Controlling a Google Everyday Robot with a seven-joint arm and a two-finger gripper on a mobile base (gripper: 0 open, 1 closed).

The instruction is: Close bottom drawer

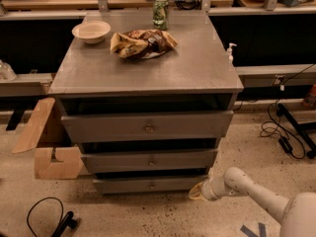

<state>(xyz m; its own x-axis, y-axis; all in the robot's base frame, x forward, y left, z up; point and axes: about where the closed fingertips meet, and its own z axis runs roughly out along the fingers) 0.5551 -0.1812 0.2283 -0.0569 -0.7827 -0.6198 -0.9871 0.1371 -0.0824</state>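
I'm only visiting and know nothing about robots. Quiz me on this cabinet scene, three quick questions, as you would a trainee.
1. True or false: the gripper is low by the floor, at the right end of the bottom drawer.
2. What stands behind the snack bag on the cabinet? A) green can B) kettle C) book
3. Fill in: the cabinet has ___ drawers.
Key: 1 true; 2 A; 3 three.

No legible text, label or brand: print on green can [160, 13] and snack bag [142, 43] unreadable. Gripper [196, 192] low, just beside right end of bottom drawer [148, 184].
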